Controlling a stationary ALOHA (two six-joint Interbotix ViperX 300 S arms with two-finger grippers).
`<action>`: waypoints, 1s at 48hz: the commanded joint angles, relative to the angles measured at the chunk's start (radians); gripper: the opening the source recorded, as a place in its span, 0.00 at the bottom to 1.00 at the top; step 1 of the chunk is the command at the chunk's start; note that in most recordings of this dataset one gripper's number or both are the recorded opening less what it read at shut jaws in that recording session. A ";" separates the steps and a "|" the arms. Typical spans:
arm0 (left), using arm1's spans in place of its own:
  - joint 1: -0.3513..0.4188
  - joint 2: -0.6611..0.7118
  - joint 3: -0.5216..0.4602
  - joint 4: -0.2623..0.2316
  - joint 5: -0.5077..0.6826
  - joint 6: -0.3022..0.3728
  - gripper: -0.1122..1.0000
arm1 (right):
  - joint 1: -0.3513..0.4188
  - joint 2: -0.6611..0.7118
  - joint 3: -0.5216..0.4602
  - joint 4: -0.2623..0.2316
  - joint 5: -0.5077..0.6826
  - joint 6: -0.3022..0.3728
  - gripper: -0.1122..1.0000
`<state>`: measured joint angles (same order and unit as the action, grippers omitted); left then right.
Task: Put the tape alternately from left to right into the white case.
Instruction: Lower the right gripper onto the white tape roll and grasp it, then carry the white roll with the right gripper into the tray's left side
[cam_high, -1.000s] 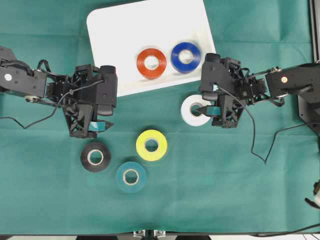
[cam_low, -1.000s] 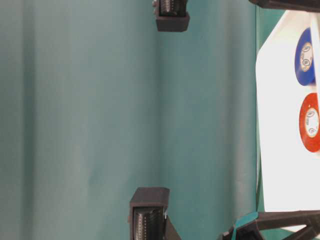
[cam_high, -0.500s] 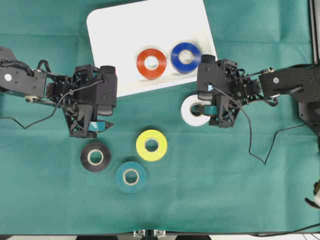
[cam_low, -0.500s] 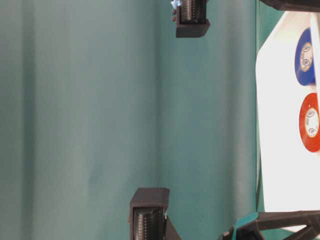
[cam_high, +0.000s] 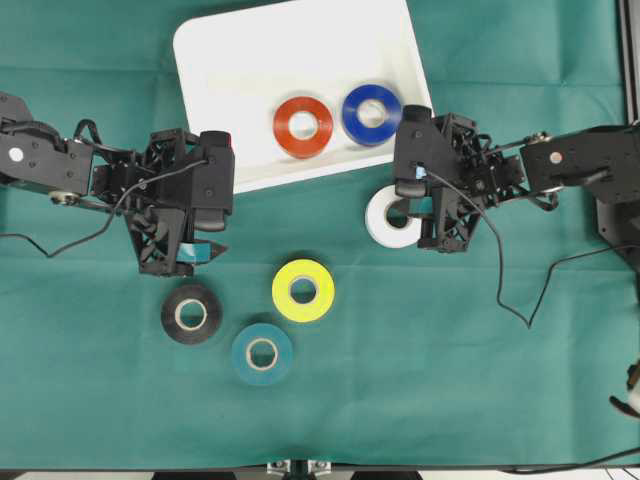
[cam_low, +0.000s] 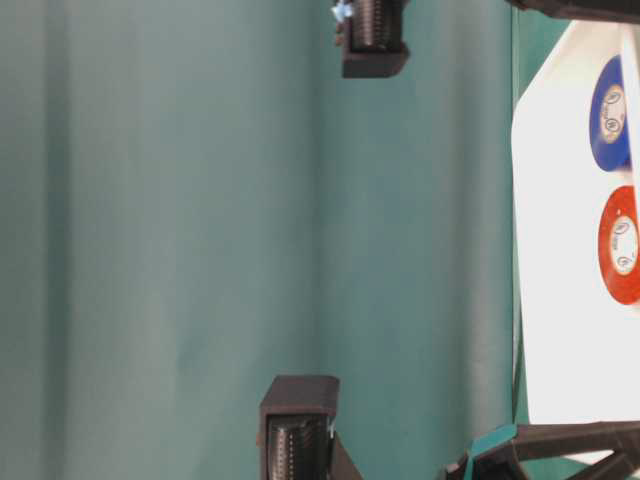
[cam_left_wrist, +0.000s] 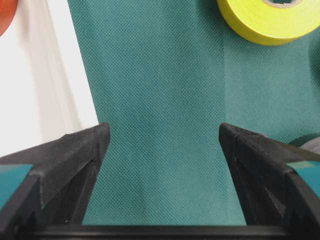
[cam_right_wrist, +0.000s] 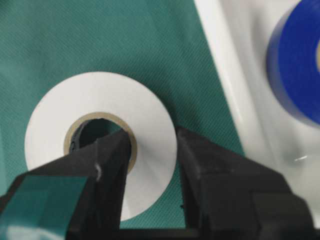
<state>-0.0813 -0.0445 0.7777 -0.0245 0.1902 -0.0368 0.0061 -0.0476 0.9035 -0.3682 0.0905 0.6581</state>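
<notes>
Overhead view: the white case (cam_high: 240, 60) lies on the green cloth (cam_high: 450, 370), and everything else is placed from it. Inside it, near its front edge, the red roll (cam_high: 303, 126) and the blue roll (cam_high: 371, 113) lie flat, just beside each other. The right arm reaches in level from the right side, its right gripper (cam_high: 411, 211) just off the case's front right corner, with the white roll (cam_high: 392, 219) between its fingers. The left arm stretches in from the left, and the left gripper (cam_high: 205, 250) sits off the case's front left corner, pointing down and to the right along the case's front edge, with nothing in it. Farther from the case on the cloth lie the black roll (cam_high: 191, 313), the yellow roll (cam_high: 303, 290) and the teal roll (cam_high: 262, 353), all flat.

Table-level view: the case's rim (cam_low: 520, 300) shows, with the blue roll and the red roll lying inside it.

Left wrist view: the two fingers (cam_left_wrist: 75, 165) stand wide apart over bare cloth, the case's edge beside one of them and the yellow roll ahead.

Right wrist view: one finger (cam_right_wrist: 107, 175) sits in the white roll's cardboard core and the other presses its outer wall, pinching the band. The case's rim and the blue roll lie just beyond.
</notes>
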 joint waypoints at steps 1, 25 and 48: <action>0.002 -0.015 -0.006 -0.003 -0.008 0.002 0.69 | 0.003 -0.044 -0.014 -0.002 -0.008 0.002 0.35; 0.002 -0.014 -0.003 -0.003 -0.008 0.002 0.69 | 0.000 -0.169 -0.014 -0.009 -0.034 -0.009 0.35; 0.000 -0.021 0.000 -0.002 -0.008 0.000 0.69 | -0.126 -0.057 -0.156 -0.141 -0.152 -0.021 0.35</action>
<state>-0.0813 -0.0445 0.7839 -0.0261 0.1902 -0.0368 -0.0951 -0.1197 0.7977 -0.4832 -0.0368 0.6381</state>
